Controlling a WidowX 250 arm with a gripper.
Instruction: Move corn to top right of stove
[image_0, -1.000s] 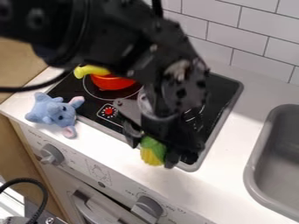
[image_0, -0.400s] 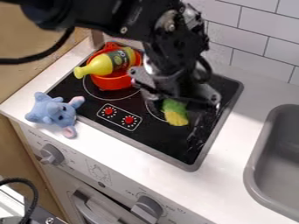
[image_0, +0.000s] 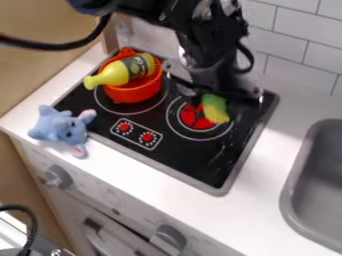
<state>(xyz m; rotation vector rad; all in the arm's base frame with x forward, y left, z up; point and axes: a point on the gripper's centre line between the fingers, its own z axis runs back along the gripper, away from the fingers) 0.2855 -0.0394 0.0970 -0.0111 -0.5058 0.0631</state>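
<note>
Black, angular pincer (image_0: 220, 95), clasping the tapered corn (image_0: 216, 108) above the flat, glossy stove (image_0: 170, 152), by the round burner's (image_0: 194, 120) right rim. Long axis slanted: green end toward the back edge, yellow tip toward the front right corner.

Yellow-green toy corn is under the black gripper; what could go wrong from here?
The corn might land on the red-marked round burner it overlaps in view, short of the black stove's top right. The black metal gripper could knock the yellow bottle jutting over the red pot's rim.
</note>
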